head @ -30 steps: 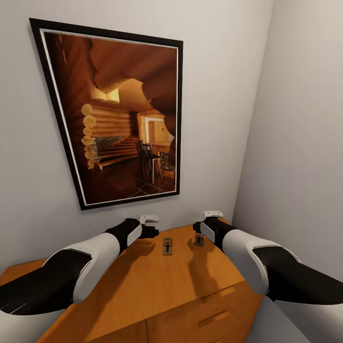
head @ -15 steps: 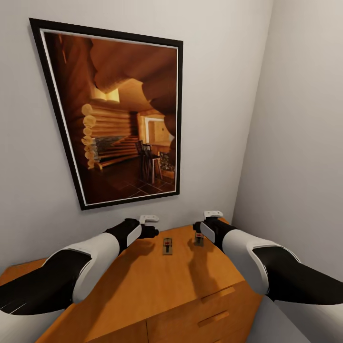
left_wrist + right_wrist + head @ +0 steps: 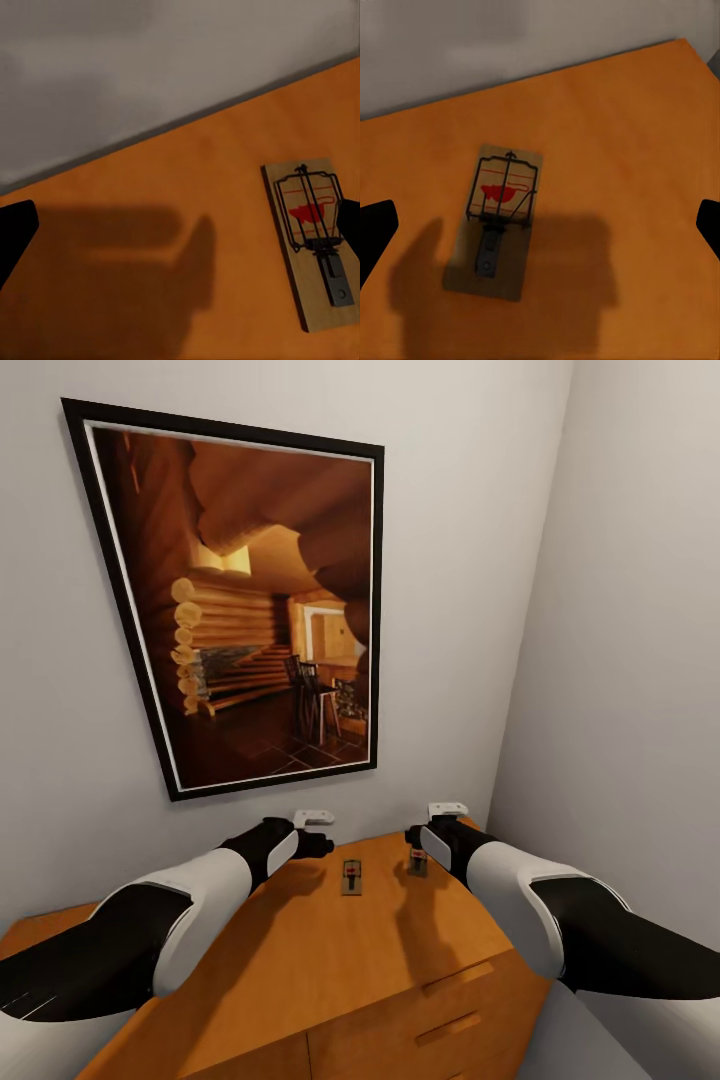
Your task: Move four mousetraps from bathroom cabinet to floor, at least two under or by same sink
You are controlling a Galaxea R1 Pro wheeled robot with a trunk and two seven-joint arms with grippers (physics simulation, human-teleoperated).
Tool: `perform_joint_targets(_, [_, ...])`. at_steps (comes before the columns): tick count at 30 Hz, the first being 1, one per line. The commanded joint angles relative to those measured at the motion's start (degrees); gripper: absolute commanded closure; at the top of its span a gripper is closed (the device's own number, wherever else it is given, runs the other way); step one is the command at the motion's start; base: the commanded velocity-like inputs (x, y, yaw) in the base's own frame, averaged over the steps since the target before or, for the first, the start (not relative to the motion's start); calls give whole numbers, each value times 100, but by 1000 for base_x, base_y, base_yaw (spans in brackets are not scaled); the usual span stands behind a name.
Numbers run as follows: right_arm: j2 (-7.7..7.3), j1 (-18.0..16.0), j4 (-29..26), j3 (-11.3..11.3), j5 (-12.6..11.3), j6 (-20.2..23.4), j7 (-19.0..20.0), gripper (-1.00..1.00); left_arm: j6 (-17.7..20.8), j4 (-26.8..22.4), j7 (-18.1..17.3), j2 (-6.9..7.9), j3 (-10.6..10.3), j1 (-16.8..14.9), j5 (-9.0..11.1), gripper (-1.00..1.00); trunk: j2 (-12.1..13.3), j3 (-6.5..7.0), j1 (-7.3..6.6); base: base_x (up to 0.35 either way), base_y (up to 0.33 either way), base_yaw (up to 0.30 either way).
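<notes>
Black finger pads are seen at the two side edges of each wrist view, well apart, so both pairs of fingers are spread and nothing is pinched. The left gripper [image 3: 322, 846] is held over the cabinet's [image 3: 330, 960] top near its back edge, by the grey wall [image 3: 470, 560]; the right gripper [image 3: 412, 844] is held near the top's back right corner. Between the earlier head views and this one nothing is seen to have shifted: arms, traps and camera are all where they were. That pause is judged to mean no grasp has begun, and no trap has left the cabinet top for the bathroom floor.

Two mousetraps are counted. One mousetrap [image 3: 351, 876] lies flat between the two grippers, a little forward of the back edge; in the left wrist view it [image 3: 315, 240] lies just beside one finger [image 3: 351, 229], on the line between the pads. The second mousetrap [image 3: 417, 862] lies right beneath the right gripper, and in the right wrist view it [image 3: 496, 221] sits roughly between the spread pads, in the gripper's shadow. The other two traps of the four are not accounted for here.

Also counted: two arms, one framed picture [image 3: 250, 600] of a log interior on the wall, and drawer fronts with two slim handles [image 3: 455, 978] at the cabinet's front.
</notes>
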Motion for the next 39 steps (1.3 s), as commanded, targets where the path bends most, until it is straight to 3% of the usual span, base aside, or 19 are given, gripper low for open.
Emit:
perform_joint_targets(1, [2,-9,9,11,-36,2,-22,-100,31,-9,4,1,-49,-4,59,-100,-10,-11,2,0,0,0])
perform_joint_targets(25, [2,-9,6,15,-31,2,-23,-100,24,-33,6,-7,-46,-4,64,-100,-10,-11,2,0,0,0])
perform_joint_targets(39, [2,-9,6,20,-26,2,-23,-100,22,-40,5,-7,-46,-4,57,-100,-571,-262,310,0,0,0])
